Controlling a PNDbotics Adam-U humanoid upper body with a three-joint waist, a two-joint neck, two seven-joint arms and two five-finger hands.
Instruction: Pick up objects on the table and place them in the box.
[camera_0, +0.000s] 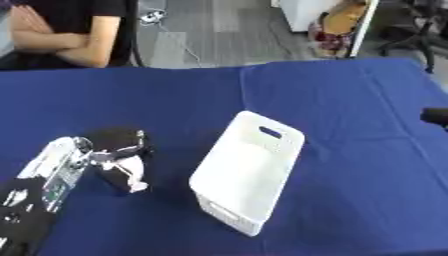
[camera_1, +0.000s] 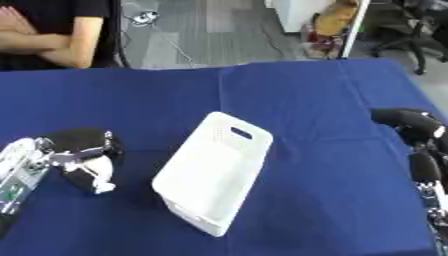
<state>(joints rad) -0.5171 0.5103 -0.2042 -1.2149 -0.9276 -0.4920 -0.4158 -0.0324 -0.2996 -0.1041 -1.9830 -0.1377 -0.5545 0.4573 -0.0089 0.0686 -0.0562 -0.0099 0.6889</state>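
**Hovering left of the box, left hand curled – load unclear**

Left hand sits over the blue table, just beside the white box, on the box's left side. Fingers curled downward w/ something pale at the tips; can't tell if that's an object in its grasp or part of the hand itself. No loose objects visible elsewhere on the cloth.

Key relation: box lies to the right of the left hand, near, w/ its long axis running from near edge toward far-right, handle cut-out at the far end. Box stands upright, its open side facing up. So likely next move = short sideways carry rightward over that opening.

Right hand hovers at the table's right edge, well apart from the box; fingers not clear enough to call. Left hand is clearly the nearer one.

No brands, labels or readable writing anywhere.
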